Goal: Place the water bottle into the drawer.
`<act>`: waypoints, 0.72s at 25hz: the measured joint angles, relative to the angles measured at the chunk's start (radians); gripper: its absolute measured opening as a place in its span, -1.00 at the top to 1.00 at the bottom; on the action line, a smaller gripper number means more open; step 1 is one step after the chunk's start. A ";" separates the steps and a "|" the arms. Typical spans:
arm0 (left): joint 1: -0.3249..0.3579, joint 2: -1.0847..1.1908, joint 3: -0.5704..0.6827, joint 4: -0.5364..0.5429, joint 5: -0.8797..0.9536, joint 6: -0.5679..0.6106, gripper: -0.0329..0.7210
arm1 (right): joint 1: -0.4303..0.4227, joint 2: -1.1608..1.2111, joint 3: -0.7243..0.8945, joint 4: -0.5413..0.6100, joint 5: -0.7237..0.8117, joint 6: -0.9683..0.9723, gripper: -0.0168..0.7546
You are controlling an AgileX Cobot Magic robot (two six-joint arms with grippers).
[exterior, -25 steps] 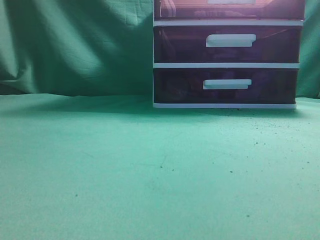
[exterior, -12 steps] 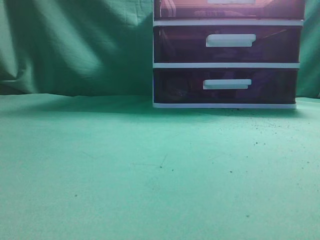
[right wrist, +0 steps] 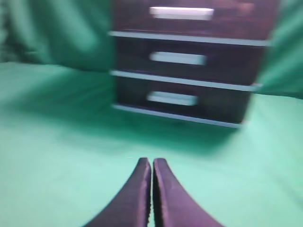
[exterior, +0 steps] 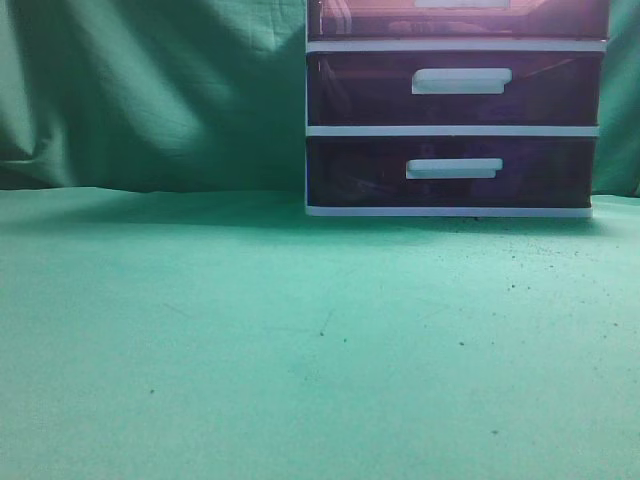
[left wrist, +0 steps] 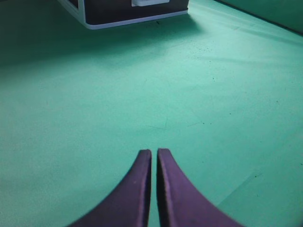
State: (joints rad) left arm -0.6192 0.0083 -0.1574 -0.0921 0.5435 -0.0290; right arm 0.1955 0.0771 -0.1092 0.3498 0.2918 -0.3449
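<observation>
The white-framed drawer unit [exterior: 455, 128] stands at the back right of the green table. The drawer [exterior: 460, 18], reddish-purple with a white handle, is at the top of the exterior view, partly cut off, and looks closed. It also shows blurred in the right wrist view [right wrist: 189, 14]. No water bottle is in view. My left gripper [left wrist: 154, 152] is shut and empty above bare green cloth. My right gripper [right wrist: 152, 161] is shut and empty, facing the drawer unit from some distance. Neither gripper shows in the exterior view.
Two darker purple drawers [exterior: 455, 88] [exterior: 450, 172] sit below the top one. The unit's bottom corner shows in the left wrist view [left wrist: 128, 12]. Green cloth [exterior: 250, 340] covers the table and hangs as a backdrop [exterior: 150, 90].
</observation>
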 joint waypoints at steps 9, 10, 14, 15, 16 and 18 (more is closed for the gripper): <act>0.000 0.000 0.000 0.000 0.000 0.000 0.91 | -0.184 -0.087 0.135 -0.275 0.019 0.382 0.96; 0.000 0.000 0.000 0.000 0.000 0.000 0.91 | -0.184 -0.087 0.135 -0.289 0.031 0.389 0.96; 0.000 0.000 0.000 0.000 0.000 0.000 0.91 | -0.186 -0.087 0.136 -0.313 0.071 0.397 0.96; 0.000 0.000 0.000 0.000 0.000 0.000 0.91 | -0.186 -0.087 0.136 -0.314 0.071 0.397 0.96; 0.000 0.000 0.000 0.000 0.000 0.000 0.91 | -0.186 -0.087 0.136 -0.314 0.073 0.399 0.96; 0.000 0.000 0.000 0.000 0.000 0.000 0.91 | -0.186 -0.087 0.136 -0.316 0.075 0.399 0.96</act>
State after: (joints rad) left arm -0.6192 0.0083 -0.1574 -0.0921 0.5435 -0.0290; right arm 0.0097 -0.0095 0.0270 0.0333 0.3668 0.0538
